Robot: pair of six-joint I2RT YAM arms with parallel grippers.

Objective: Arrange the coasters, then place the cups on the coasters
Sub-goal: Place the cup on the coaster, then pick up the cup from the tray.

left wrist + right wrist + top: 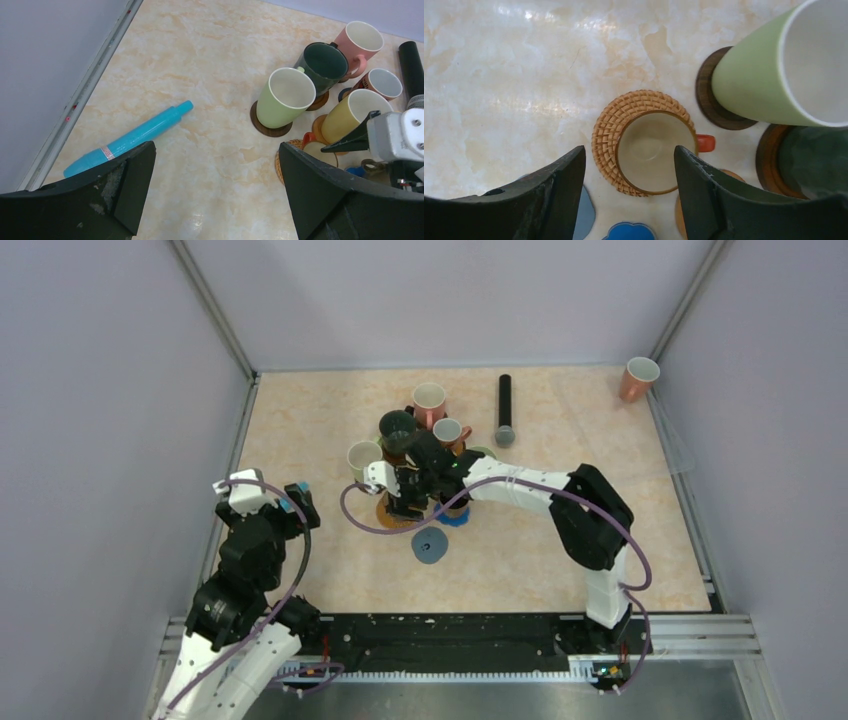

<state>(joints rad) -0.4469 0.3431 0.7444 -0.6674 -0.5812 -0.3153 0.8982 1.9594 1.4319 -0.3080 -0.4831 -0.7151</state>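
A small orange cup [649, 152] stands on a woven tan coaster [606, 132]. My right gripper [628, 155] hangs open just above it, one finger on each side. A pale green cup [769, 75] sits on a dark brown coaster [705, 97], and a dark green cup [816, 160] on a brown coaster [765, 155]. The left wrist view also shows a pink cup [360, 42], a yellow cup [350, 112] and a small white-lined cup [382, 82]. A cup stands on the blue flower [631, 231] coaster, and the grey-blue [585, 215] coaster lies bare. My left gripper [215, 150] is open over bare table.
A long black cylinder [505, 408] lies right of the cup cluster. An orange-pink cup [638, 378] stands alone at the far right corner. A teal pen [135, 135] lies near the left rail [87, 85]. Side walls enclose the marbled table [600, 470].
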